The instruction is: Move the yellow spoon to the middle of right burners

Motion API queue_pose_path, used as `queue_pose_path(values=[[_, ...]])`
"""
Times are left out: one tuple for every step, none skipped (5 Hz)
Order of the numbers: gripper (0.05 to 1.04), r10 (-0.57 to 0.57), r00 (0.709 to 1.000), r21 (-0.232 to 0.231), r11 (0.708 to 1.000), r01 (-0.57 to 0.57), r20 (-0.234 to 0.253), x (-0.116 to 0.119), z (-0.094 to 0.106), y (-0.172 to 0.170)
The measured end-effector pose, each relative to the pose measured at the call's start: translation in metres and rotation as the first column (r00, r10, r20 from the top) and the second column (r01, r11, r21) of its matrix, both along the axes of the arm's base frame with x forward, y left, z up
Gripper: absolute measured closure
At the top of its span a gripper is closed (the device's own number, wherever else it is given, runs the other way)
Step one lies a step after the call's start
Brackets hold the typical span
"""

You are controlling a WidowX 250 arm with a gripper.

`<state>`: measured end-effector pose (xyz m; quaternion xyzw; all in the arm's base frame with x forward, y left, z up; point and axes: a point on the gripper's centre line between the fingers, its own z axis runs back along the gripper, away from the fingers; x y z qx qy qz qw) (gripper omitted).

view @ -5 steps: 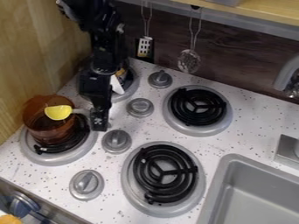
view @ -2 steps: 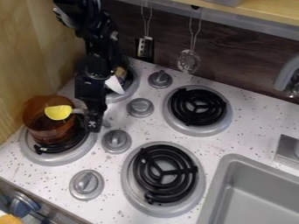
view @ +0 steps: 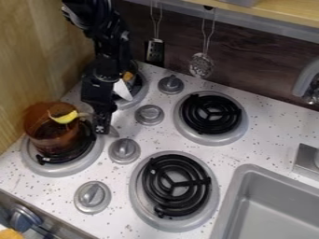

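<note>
Yellow spoon (view: 64, 117) tilts at the mouth of the amber pot (view: 48, 140), its handle (view: 85, 114) running toward the black gripper (view: 101, 128). The black arm (view: 109, 60) comes in from the upper left and hangs steeply down, gripper beside the pot. Outward, I count four burners (view: 232, 114), four gray knobs (view: 149, 114) and two hanging utensils (view: 201, 65). Whether the gripper is open or closed on the handle, I can't tell.
</note>
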<state>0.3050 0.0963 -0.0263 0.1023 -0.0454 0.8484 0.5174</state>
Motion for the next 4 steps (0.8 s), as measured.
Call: queue_pose_path(values=[[0.765,-0.044,0.999,0.006,0.999,0.044,-0.024,-0.001,0.001,-0.006],[0.765,-0.078,0.996,0.048,0.996,0.081,-0.050,-0.004,0.018,-0.004],[0.765,-0.122,0.991,0.079,0.989,0.126,-0.055,-0.004,0.039,-0.015],[0.765,-0.203,0.978,0.075,0.976,0.206,-0.042,-0.002,0.060,-0.032]])
